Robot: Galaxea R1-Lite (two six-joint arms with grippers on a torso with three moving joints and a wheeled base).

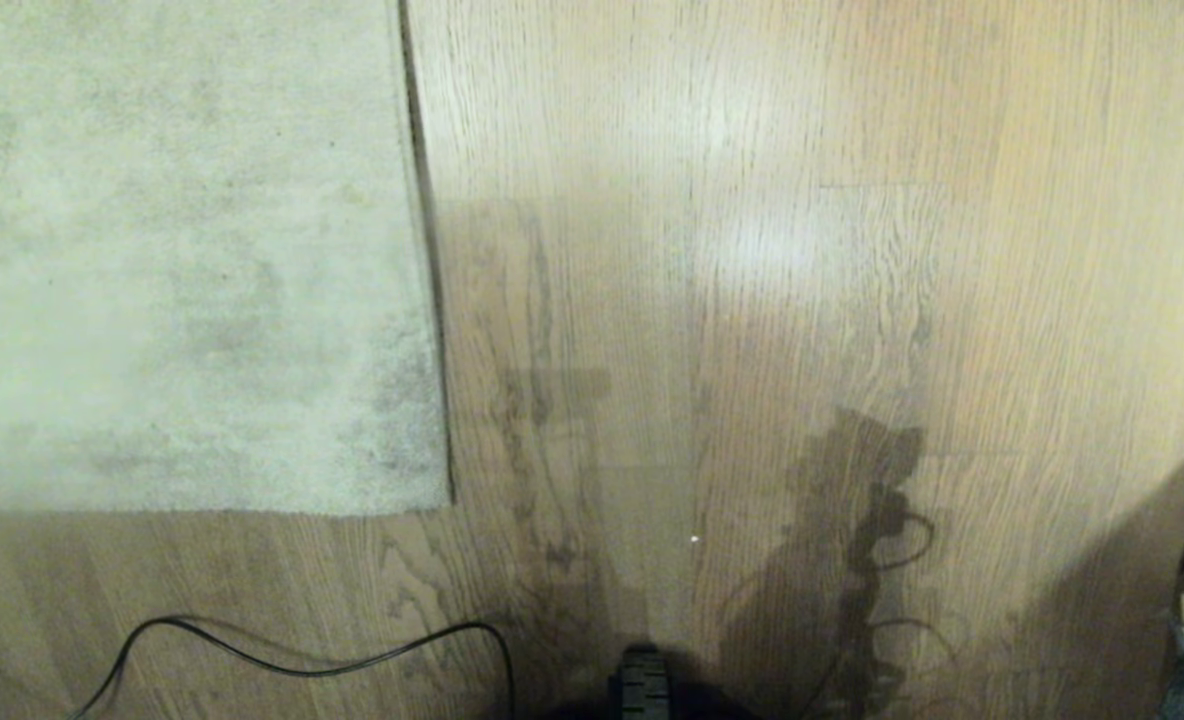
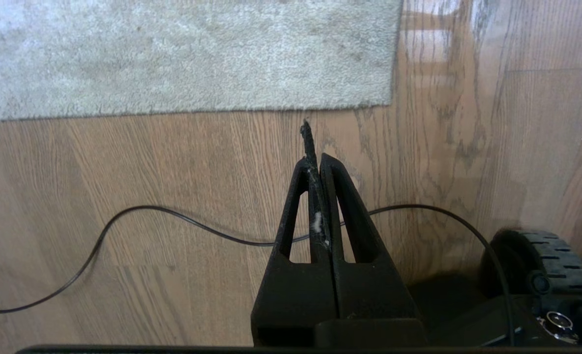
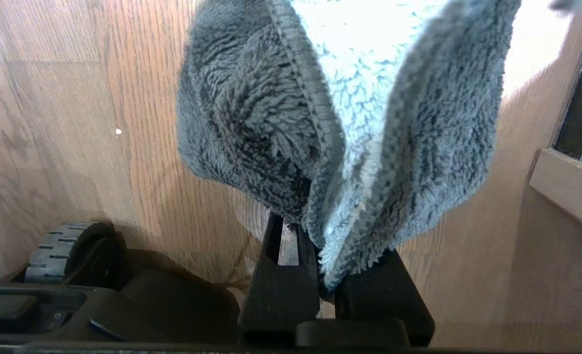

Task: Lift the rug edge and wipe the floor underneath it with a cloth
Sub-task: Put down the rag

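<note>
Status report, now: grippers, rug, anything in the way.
Left gripper shut, empty. Right gripper shut on cloth. Rug edge flat on floor, not yet lifted. Black cable between base and rug.

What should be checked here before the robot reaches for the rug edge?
1. Cloth held in right claw: ok.
2. Left claw shut and holding nothing: ok, must open before lifting.
3. Rug edge lying flat, corner in view: ok.
4. Floor beside the rug free of obstacles: not ok, cable there.
5. Black cable lies between the left claw and the rug: not ok, snag risk.
6. Dirt under the rug: cannot tell.
</note>
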